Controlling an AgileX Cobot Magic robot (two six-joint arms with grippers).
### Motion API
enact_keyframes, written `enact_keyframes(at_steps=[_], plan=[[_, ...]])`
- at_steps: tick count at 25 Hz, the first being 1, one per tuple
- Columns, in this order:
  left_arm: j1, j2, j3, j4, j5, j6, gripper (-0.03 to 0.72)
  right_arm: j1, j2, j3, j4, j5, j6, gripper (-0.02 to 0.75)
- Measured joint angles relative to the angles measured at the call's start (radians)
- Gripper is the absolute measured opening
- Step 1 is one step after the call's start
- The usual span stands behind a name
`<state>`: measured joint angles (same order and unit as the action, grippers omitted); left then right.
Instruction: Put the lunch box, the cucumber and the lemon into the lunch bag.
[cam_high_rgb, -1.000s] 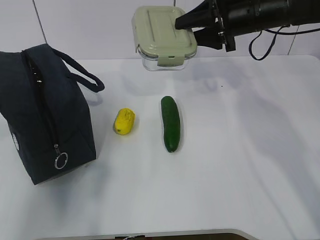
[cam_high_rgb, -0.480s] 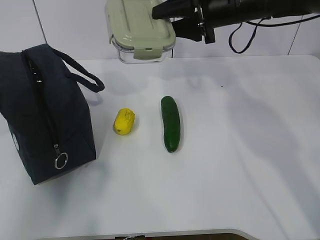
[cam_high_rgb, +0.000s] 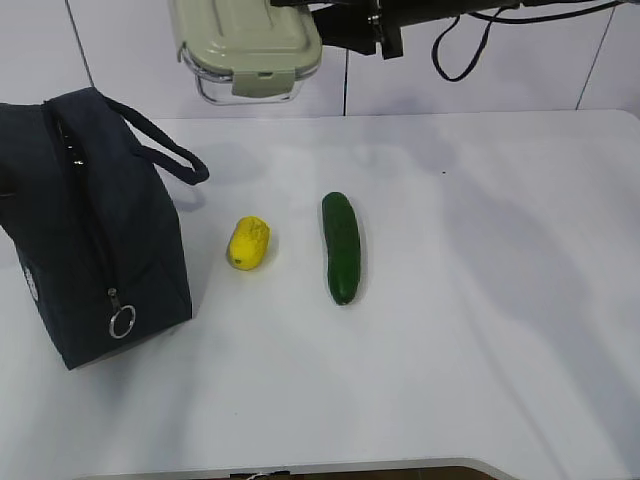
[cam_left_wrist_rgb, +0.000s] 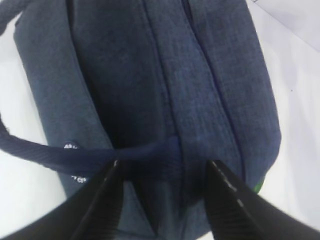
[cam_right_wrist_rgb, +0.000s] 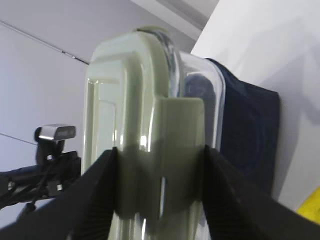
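1. Right wrist view: the right gripper (cam_right_wrist_rgb: 160, 192) clamps the lunch box (cam_right_wrist_rgb: 145, 120) by its end, held high at the far left.
2. The left gripper (cam_left_wrist_rgb: 162, 195) hangs parted, empty, above the lunch bag (cam_left_wrist_rgb: 150, 90).
3. On the table (cam_high_rgb: 480, 330), the lemon (cam_high_rgb: 248, 243) and the cucumber (cam_high_rgb: 341, 247) lie right of the bag.

Place: you are looking at a robot lab or test room, not a home kitchen.
Bench (cam_high_rgb: 500, 300): plain white, bare but for a few staged props.
Walls (cam_high_rgb: 480, 70): pale flat panels with thin vertical seams.
Rig: a black robot arm (cam_high_rgb: 450, 10) trailing a loose cable (cam_high_rgb: 455, 55).
Camera (cam_right_wrist_rgb: 56, 132): you can see one mounted on a dark stand in the right wrist view.
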<state>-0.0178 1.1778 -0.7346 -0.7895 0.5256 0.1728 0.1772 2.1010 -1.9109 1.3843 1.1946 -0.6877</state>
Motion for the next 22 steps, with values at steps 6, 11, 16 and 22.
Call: enact_keyframes(at_steps=[6, 11, 16, 22], plan=[[0.0, 0.039, -0.001, -0.149, -0.014, 0.104, 0.38, 0.049, 0.0, 0.0, 0.0, 0.0, 0.005, 0.386], [0.0, 0.039, -0.001, -0.169, -0.021, 0.125, 0.372, 0.097, 0.0, 0.0, 0.0, -0.002, 0.005, 0.386], [0.0, 0.039, -0.001, -0.171, -0.026, 0.125, 0.228, 0.14, 0.0, 0.0, 0.0, -0.056, 0.005, 0.386], [0.0, 0.039, -0.001, -0.173, -0.026, 0.125, 0.049, 0.183, 0.0, 0.0, 0.001, -0.168, 0.005, 0.386]])
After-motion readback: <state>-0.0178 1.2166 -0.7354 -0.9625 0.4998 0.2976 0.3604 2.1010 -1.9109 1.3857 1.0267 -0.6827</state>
